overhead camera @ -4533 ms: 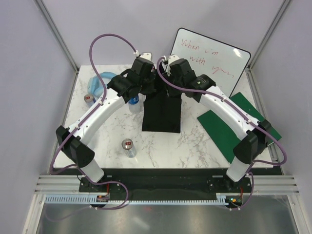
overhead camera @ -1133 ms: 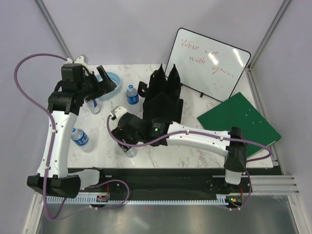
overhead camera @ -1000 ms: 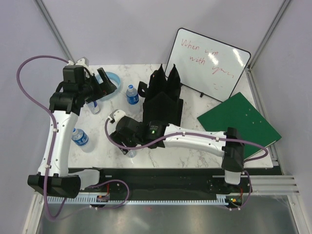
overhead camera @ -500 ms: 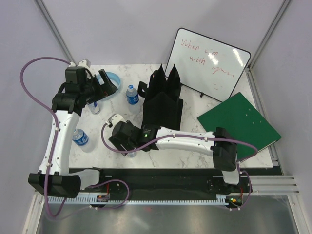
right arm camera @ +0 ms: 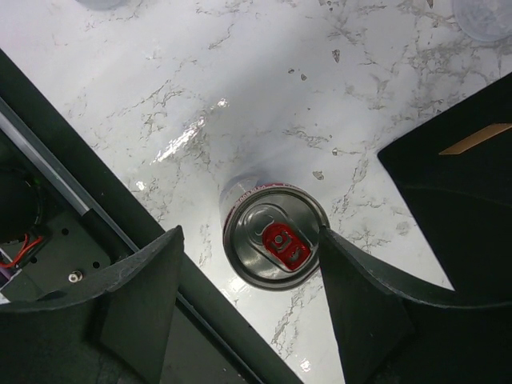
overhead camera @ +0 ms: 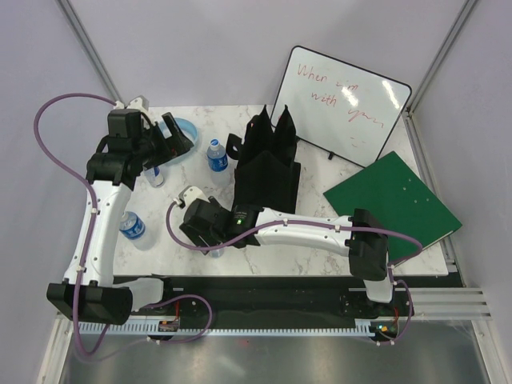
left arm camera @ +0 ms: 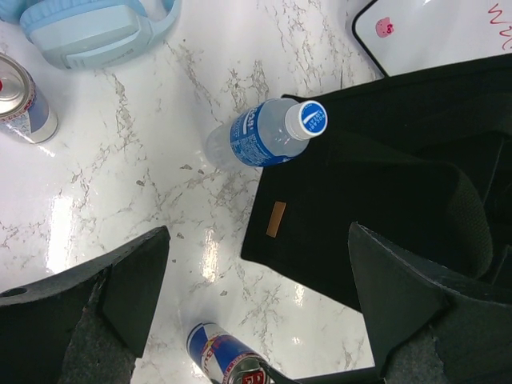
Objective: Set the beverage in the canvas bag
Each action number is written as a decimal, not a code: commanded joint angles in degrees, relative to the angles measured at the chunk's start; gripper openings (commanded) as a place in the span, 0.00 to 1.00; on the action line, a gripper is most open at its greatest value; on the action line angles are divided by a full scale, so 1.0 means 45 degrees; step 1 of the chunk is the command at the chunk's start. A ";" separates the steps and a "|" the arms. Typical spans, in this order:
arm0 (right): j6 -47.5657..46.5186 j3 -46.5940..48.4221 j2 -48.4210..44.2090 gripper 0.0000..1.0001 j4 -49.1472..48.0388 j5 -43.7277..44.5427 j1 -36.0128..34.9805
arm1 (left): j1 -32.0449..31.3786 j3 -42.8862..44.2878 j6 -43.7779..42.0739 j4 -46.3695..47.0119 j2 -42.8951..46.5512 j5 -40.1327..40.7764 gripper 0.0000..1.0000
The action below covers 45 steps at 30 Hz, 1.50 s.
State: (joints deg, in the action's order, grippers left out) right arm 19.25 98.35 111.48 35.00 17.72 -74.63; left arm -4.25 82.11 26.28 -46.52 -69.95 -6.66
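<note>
While its two fingers stand wide apart, the right gripper [right arm camera: 250,232] hangs over an upright beverage can [right arm camera: 276,240], one finger on each side of it. Whether either pad touches the can I cannot tell. The can stands on the marble table [right arm camera: 264,80], just beside a corner of the black canvas bag [overhead camera: 268,172], which stands upright mid-table. The left gripper [left arm camera: 258,232] is also spread wide and holds nothing, high above a water bottle [left arm camera: 268,132] that stands just beside the bag. Light blue headphones [left arm camera: 88,24], a second can [left arm camera: 24,100], a whiteboard [overhead camera: 344,104] and a green board [overhead camera: 392,204] sit farther out, with pale walls [overhead camera: 200,48] around.
</note>
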 commanded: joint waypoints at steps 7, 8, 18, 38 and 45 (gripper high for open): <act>-0.0097 0.0489 -0.0594 0.76 0.0249 0.0360 -0.0037 | 0.0066 0.0036 0.0234 0.0534 -0.0099 -0.0259 1.00; -0.0078 0.0489 -0.0555 0.76 0.0229 0.0380 -0.0037 | 0.0046 0.0036 0.0234 0.0534 -0.0080 -0.0259 1.00; 0.0020 0.0392 -0.0243 0.77 0.0210 -0.0205 -0.0037 | 0.0046 -0.0140 0.0214 0.0553 -0.0080 -0.0220 1.00; -0.0097 0.0040 0.0578 0.77 -0.0396 -0.0617 -0.0037 | 0.0046 -0.0433 0.0273 0.0924 -0.0333 -0.0434 1.00; -0.0175 -0.0019 0.0832 0.74 -0.0435 -0.0519 -0.0037 | 0.0046 -0.0570 0.0351 0.1080 -0.0412 -0.0689 0.99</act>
State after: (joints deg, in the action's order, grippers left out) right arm 19.18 98.26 114.56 34.28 14.28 -74.63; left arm -4.25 79.99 26.35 -44.21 -71.64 -7.86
